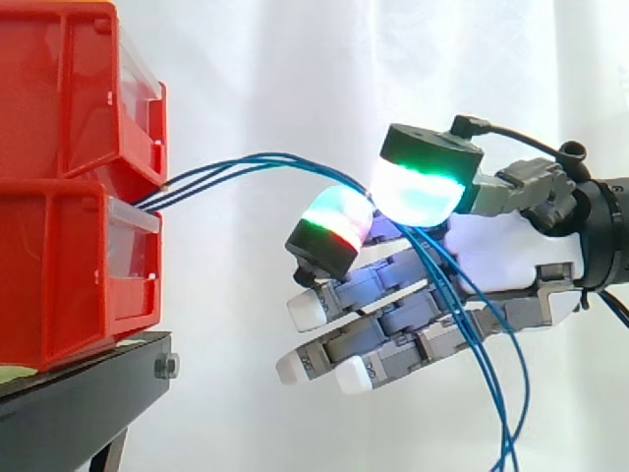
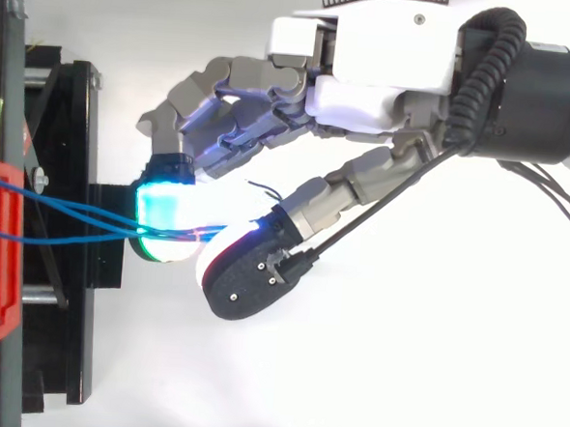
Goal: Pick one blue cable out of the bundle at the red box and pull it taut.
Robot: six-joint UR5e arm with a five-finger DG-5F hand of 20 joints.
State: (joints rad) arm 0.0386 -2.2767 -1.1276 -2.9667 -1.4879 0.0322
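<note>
Two red bins [image 1: 69, 197] sit stacked on a black stand [image 1: 88, 383] at the left, in front of a white curtain [image 1: 295, 79]. A small bundle of thin blue cables [image 1: 246, 162] comes out of the gap between the bins, arcs gently to the right, and runs into the robot hand [image 1: 511, 261]. Past the hand the loose ends hang down towards the bottom edge.

The hand reaches in from the right with its palm upright and its fingers pointing towards the bins. It pinches the cables between two glowing pads: the thumb pad [image 1: 423, 187] from the near side and one finger pad [image 1: 334, 221] curled to meet it. The pads close on the strands a little way out from the bins, probably so there is room to draw them away. The remaining fingers [image 1: 373, 344] lie nearly straight below, clear of the strands.

From above, the hand [image 2: 370, 83] runs straight on from the wrist towards the bin, and the strands converge where the pads meet [image 2: 164, 216]. More than one strand seems to pass through the pinch; I cannot tell whether one has been singled out. The cables curve rather than run straight, so they look slack, not yet taut.
</note>
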